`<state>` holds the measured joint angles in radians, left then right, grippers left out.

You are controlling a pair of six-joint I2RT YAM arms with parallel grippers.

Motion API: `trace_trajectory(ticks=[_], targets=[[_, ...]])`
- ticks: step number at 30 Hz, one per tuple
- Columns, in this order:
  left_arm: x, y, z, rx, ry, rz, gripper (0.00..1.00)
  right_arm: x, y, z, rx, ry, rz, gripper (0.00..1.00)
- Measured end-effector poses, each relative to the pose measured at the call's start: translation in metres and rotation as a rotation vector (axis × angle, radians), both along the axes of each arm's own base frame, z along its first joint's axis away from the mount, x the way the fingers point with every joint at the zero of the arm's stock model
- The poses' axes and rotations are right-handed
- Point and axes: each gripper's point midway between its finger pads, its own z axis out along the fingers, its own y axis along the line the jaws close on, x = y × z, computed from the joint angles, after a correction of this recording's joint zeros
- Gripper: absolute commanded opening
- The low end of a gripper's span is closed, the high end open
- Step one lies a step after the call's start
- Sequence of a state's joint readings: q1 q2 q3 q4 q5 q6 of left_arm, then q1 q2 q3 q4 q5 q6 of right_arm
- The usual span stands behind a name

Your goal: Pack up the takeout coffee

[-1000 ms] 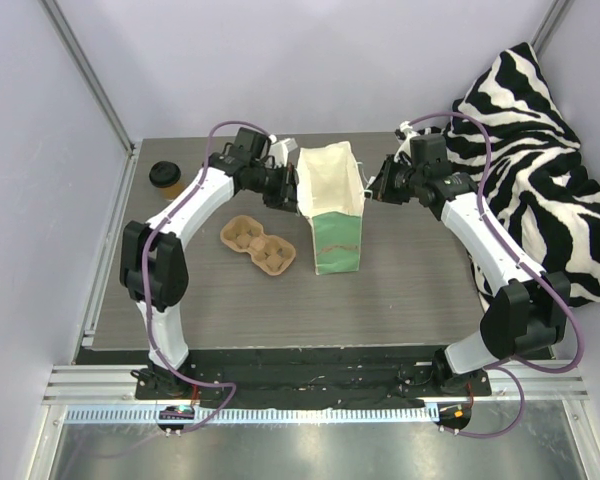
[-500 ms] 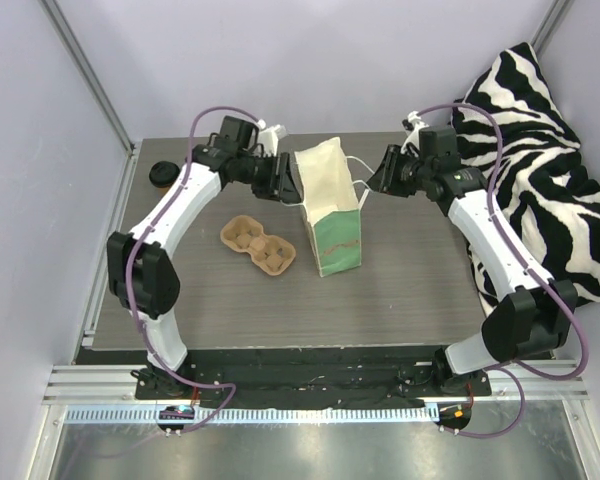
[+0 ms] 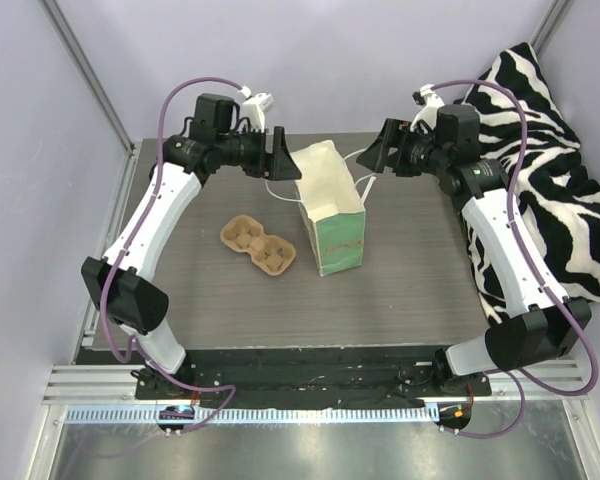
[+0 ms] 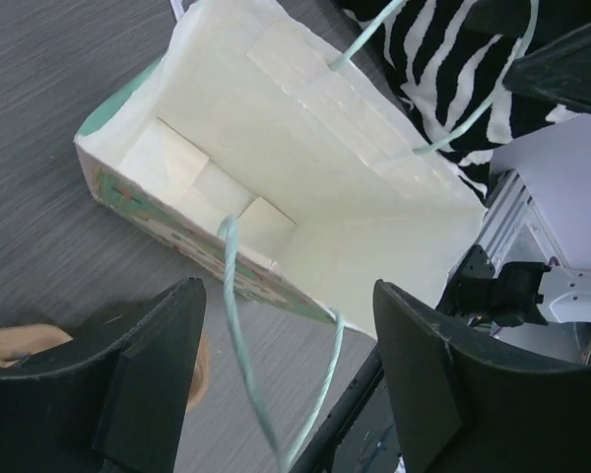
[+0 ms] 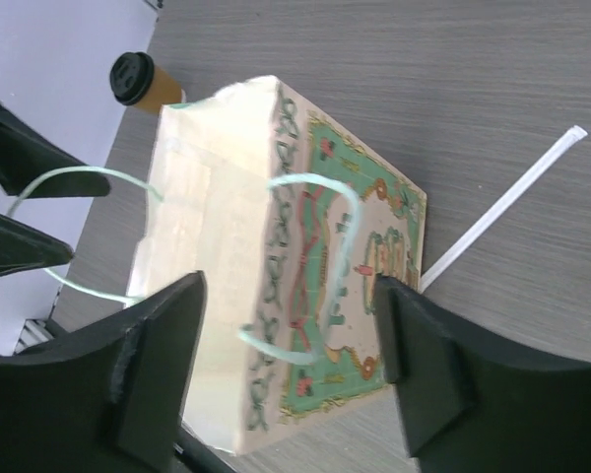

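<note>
The takeout coffee (image 5: 138, 81), a tan cup under a black lid, stands at the table's far left edge; in the top view my left arm hides it. The mint-green paper bag (image 3: 330, 215) stands upright at mid-table with its mouth open and its inside (image 4: 305, 177) empty. My left gripper (image 3: 283, 162) hovers open just left of the bag's rim, and the near string handle (image 4: 236, 325) hangs loose between its fingers (image 4: 288, 286). Open too, my right gripper (image 3: 376, 158) hovers right of the rim, the other handle (image 5: 313, 177) looping free between its fingers (image 5: 289, 279).
A brown pulp two-cup carrier (image 3: 258, 244) lies left of the bag. A white wrapped straw (image 5: 502, 207) lies on the table behind the bag. A zebra-striped cloth (image 3: 540, 150) is heaped along the right edge. Pale lavender walls close in the back and sides.
Both grippers have opened and let go of the bag's top, then drawn up and outward from it. The bag stays standing, its mouth less stretched.
</note>
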<state>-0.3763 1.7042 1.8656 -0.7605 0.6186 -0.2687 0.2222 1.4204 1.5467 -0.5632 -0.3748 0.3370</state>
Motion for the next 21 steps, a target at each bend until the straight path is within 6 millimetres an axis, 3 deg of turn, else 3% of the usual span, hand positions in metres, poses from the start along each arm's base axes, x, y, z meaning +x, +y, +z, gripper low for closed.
trace_trajectory(ticks=[5,8,12,16,19,21], targets=[[0.0,0.006,0.005,-0.011,-0.015,-0.008,1.0,0.001,0.002,0.024,-0.019,-0.09,0.045,0.91],[0.003,0.022,0.018,-0.068,-0.011,-0.001,1.0,0.002,0.004,0.043,-0.046,-0.177,0.086,0.91],[0.023,0.071,0.036,-0.163,-0.01,0.097,1.0,0.004,0.008,0.066,-0.089,-0.312,0.154,0.9],[0.036,0.113,0.04,-0.204,-0.009,0.198,1.0,0.018,0.013,0.088,-0.137,-0.43,0.204,0.86],[0.032,0.121,0.033,-0.206,0.008,0.217,0.99,0.039,0.02,0.101,-0.158,-0.498,0.235,0.83],[0.026,0.121,0.025,-0.198,0.027,0.215,1.0,0.052,0.026,0.099,-0.169,-0.511,0.257,0.81]])
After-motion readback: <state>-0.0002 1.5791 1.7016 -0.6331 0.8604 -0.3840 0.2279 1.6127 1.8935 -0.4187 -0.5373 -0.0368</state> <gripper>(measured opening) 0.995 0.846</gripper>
